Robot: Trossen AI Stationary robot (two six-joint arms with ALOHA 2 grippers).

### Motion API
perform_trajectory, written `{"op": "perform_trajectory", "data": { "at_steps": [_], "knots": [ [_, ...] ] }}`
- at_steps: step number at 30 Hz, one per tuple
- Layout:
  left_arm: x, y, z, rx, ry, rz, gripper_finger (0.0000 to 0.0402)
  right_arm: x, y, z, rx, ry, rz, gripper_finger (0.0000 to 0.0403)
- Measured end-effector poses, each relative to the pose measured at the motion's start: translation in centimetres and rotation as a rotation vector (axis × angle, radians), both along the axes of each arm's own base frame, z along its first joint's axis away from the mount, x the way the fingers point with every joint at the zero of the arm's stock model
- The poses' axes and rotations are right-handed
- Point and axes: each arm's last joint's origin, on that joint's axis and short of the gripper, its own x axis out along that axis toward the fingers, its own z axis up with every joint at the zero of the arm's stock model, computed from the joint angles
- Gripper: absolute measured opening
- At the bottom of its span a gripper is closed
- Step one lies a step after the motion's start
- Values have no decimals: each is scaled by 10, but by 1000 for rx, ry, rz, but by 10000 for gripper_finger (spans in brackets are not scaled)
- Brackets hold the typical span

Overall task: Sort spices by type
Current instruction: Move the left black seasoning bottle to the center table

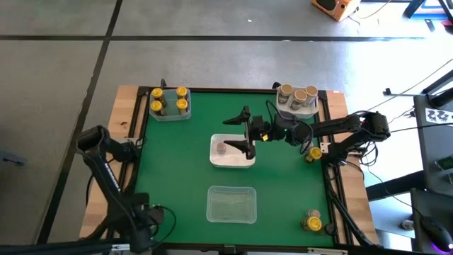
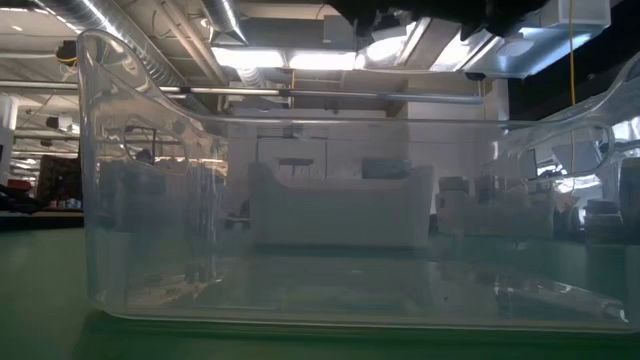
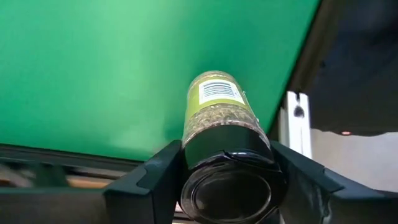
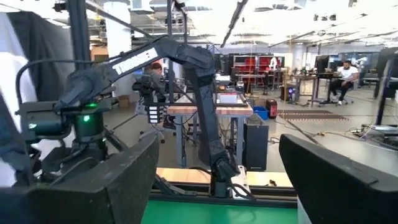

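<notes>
A green mat (image 1: 184, 163) covers the table, with a workshop of benches and seated people beyond it. At the mat's centre sits a white bin (image 1: 231, 151) holding one grey-lidded jar (image 1: 221, 148). The right gripper (image 1: 244, 131) hovers over this bin, fingers spread wide and empty. At 11 o'clock a clear bin (image 1: 170, 103) holds four yellow-lidded jars (image 1: 169, 99); at 1 o'clock another bin (image 1: 297, 103) holds three tan-lidded jars (image 1: 297, 95). An empty clear bin (image 1: 231, 204) lies at 6 o'clock. Loose jars stand at 3 o'clock (image 1: 315, 153) and 5 o'clock (image 1: 311, 222). The left gripper (image 3: 227, 186), at 7 o'clock, clamps a black-lidded jar (image 3: 219, 130) upright between its fingers.
</notes>
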Motion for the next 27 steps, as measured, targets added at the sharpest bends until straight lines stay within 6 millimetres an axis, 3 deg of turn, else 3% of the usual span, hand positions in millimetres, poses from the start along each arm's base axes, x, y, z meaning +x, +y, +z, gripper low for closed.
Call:
{"op": "perform_trajectory", "data": {
  "at_steps": [8,21,27],
  "knots": [
    [31,36,14,160,-20,-45,206,0,5,-1,-10,8,32,333],
    [89,96,15,213,-75,-77,202,4,4,-6,29,31,-4,333],
    [102,118,15,238,-82,-110,204,4,3,-6,32,30,-22,333]
  ]
}}
